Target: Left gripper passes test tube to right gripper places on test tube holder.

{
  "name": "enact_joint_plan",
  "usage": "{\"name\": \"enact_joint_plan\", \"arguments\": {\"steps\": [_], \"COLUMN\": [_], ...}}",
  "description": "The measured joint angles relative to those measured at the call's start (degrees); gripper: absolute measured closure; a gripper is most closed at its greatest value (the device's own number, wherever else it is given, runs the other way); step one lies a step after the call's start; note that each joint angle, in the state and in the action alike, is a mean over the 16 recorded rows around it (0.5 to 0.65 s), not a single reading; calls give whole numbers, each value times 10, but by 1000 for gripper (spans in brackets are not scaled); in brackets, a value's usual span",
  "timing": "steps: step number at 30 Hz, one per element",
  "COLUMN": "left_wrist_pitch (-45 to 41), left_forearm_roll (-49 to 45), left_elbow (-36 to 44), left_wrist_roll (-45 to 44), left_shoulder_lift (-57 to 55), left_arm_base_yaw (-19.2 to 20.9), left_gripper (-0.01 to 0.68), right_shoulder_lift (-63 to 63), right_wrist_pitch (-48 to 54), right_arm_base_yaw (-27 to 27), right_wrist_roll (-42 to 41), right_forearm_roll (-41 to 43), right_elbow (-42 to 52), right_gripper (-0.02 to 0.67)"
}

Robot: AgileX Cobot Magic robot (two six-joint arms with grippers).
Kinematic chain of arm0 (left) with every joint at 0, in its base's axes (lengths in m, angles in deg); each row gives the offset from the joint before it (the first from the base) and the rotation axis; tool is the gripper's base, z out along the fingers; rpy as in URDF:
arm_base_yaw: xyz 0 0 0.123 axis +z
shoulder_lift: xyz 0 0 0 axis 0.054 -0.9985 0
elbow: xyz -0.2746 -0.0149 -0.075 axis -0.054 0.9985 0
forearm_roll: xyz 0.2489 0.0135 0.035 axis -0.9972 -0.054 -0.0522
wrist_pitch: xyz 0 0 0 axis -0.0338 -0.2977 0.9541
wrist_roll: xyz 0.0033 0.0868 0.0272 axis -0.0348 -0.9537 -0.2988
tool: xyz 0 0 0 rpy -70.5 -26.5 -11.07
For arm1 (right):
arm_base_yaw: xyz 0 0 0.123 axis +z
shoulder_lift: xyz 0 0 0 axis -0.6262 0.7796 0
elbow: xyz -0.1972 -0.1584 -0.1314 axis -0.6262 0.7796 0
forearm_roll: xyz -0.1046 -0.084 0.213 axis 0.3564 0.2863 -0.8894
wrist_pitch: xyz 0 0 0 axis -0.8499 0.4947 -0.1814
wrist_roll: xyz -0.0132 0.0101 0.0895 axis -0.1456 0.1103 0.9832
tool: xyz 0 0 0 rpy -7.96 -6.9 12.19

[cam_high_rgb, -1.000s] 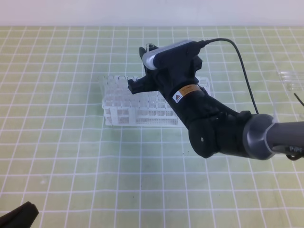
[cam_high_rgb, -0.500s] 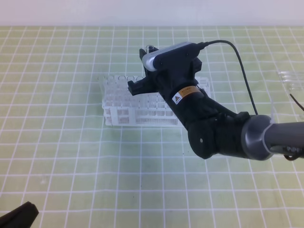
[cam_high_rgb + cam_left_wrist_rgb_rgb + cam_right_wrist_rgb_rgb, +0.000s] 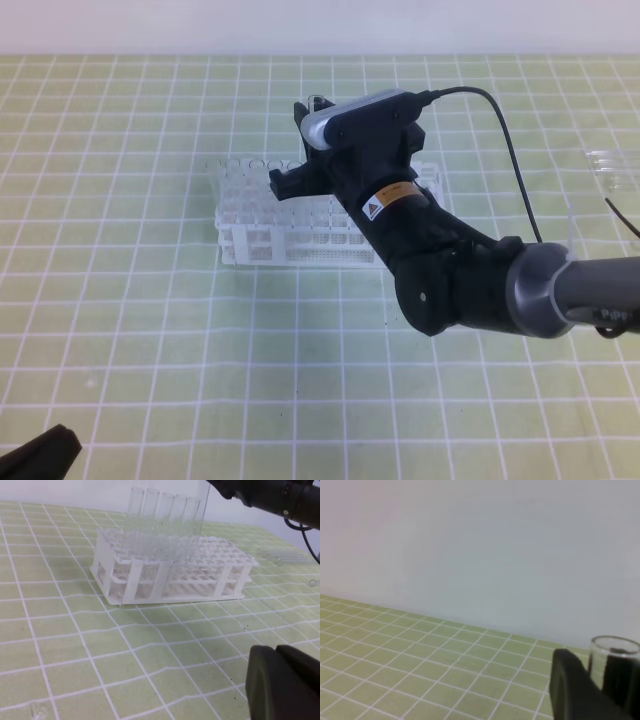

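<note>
Shifted only a touch since a second ago: right arm and its silver-grey module nudged slightly left and down toward the rack, everything else in place.

Exterior high view: right gripper (image 3: 305, 145) poised over the back edge of the test tube holder (image 3: 290, 235), black fingers pointing down and away, bulky black arm running off to the right edge. Glass rim of the test tube (image 3: 318, 100) just visible beside the upper finger, above the rack's rear rows. White lattice rack lying long side left to right on the green gridded mat (image 3: 150, 330). A few spare clear tubes (image 3: 612, 162) lying flat near the right edge, well apart from the rack. Only a dark corner of the left gripper (image 3: 35, 455) showing at bottom left, far from the rack.

Left wrist view: left gripper (image 3: 282, 682) seen as a black block at lower right, fingers pressed together, holding nothing. Rack (image 3: 170, 572) ahead, with several tubes standing upright in its front row. Held tube (image 3: 204, 515) near vertical just right of them, open end up and out of frame, rounded end lowered to about the rack's top tier; whether already inside a hole, cannot tell.

Right wrist view: black finger (image 3: 580, 690) at lower right, clamped beside the tube's open rim (image 3: 615, 647), long axis running straight down between the fingers.
</note>
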Motion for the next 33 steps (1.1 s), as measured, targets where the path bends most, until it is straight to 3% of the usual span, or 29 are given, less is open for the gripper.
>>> {"name": "enact_joint_plan", "arguments": {"steps": [33], "left_wrist_pitch": [0], "left_forearm_roll": [0], "left_elbow": [0], "left_wrist_roll": [0], "left_shoulder_lift": [-2], "left_arm_base_yaw": [0], "left_gripper": [675], "right_shoulder_lift": [10], "right_wrist_pitch": [-12], "right_arm_base_yaw": [-6], "right_wrist_roll": [5], "right_forearm_roll": [5], "right_elbow": [0], "right_gripper": [552]}}
